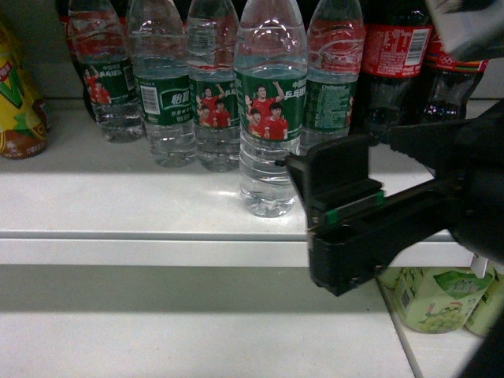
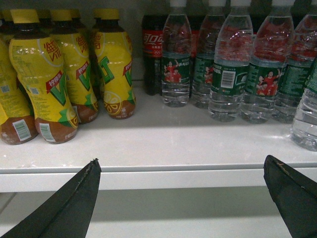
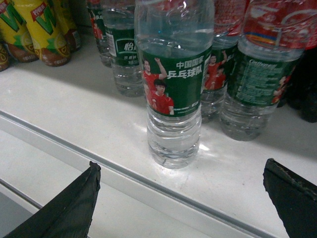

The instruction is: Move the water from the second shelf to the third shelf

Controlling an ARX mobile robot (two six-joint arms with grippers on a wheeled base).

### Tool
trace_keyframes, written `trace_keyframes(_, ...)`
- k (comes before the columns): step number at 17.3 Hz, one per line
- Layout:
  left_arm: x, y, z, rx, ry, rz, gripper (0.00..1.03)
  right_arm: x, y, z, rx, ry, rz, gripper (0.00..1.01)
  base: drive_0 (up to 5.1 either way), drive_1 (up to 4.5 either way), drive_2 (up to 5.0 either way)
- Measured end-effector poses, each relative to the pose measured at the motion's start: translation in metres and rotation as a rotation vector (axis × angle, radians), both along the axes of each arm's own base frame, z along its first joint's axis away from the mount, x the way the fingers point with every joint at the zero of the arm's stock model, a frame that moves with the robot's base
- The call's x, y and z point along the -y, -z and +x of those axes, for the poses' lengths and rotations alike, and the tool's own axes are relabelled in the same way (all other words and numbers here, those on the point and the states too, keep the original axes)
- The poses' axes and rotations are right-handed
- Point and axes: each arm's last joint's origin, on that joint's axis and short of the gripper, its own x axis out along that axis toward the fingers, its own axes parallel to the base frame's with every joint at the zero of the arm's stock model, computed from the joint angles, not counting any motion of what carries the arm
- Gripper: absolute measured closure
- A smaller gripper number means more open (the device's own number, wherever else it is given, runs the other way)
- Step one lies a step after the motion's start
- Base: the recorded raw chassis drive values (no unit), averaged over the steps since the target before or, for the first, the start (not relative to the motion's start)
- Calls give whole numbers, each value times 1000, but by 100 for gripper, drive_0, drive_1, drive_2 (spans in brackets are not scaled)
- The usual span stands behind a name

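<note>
- We face a white shelf lined with bottles; a second white shelf board lies below it.
- The water is a clear ribbed bottle filled with colourless liquid, standing upright near the shelf's front edge, ahead of its row. Its green label shows people in red shirts.
- Behind it stands a row of matching water bottles, all upright and full, close together.
- At the right end of the row we see dark cola bottles with red labels.
- At the far left stand yellow-labelled bottles holding a brownish drink, grouped tightly.
- On the lower level at the right sit pale green cartons; we cannot tell what they contain.
- Our right pincer is spread wide and holds nothing. In the right wrist view its two dark tips sit low, either side of the front bottle and short of it.
- Our left pincer is likewise spread wide and empty, below the shelf's front lip, well apart from the water.
</note>
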Motion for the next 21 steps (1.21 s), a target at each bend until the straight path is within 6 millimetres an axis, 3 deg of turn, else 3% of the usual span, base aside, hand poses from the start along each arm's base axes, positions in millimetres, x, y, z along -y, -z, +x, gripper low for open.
trace_keyframes(6,0,0,0,0,0,0,5,-20,2,16,-42,-31,17,3,0,0,0)
trace_keyframes(13,0,0,0,0,0,0,5,-34,-3,57,-153,78,89,3,0,0,0)
trace_keyframes(21,0,0,0,0,0,0,5,-58,-15,85,-123,117,79,3,0,0,0)
